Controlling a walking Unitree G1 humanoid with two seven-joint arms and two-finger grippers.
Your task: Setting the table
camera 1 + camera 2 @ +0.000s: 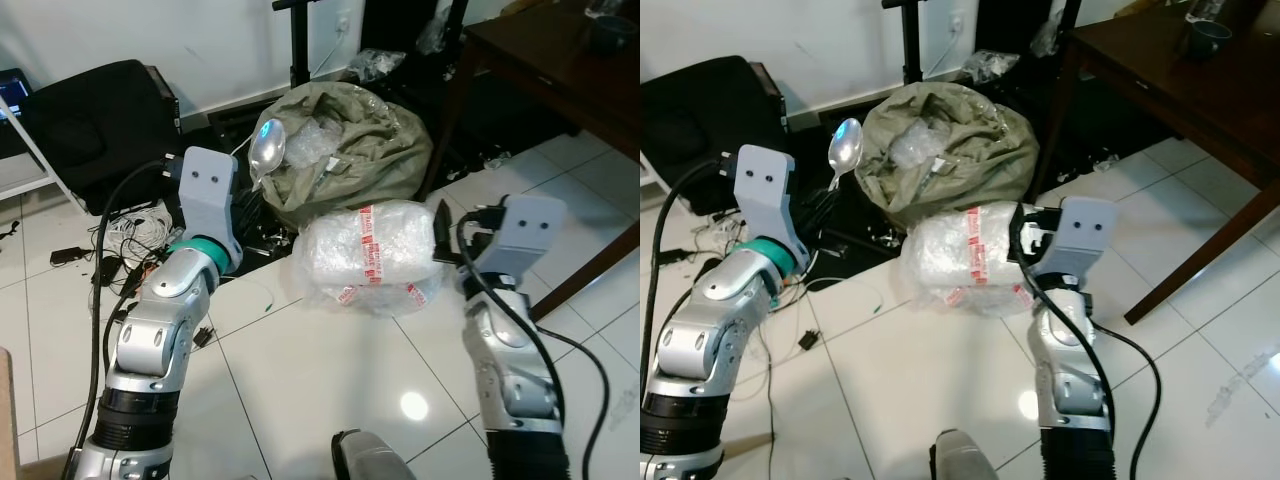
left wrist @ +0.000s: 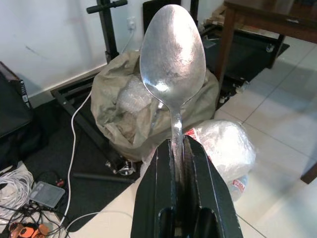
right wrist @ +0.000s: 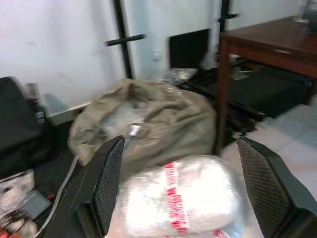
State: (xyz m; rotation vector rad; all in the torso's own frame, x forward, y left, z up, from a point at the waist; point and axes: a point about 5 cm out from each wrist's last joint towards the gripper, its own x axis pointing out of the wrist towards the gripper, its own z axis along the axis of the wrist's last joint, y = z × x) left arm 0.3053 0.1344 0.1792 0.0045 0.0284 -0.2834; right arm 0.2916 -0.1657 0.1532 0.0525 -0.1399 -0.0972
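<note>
Tiled floor [image 1: 330, 380], seemingly red-lettered bundle [image 1: 372, 255]

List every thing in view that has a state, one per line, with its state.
Spoon: held upright, bowl up, handle clamped between the fingers.
Left gripper: shut on the spoon.
Right gripper: open, fingers wide apart, holding nothing.
Olive sack: open at the top, bubble wrap inside.
Bubble-wrapped bundle: taped shut, lying on the floor.
Wooden table: standing, a dark cup on it.

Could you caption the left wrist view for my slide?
Left gripper clamps a spoon upright above a khaki sack.
</note>
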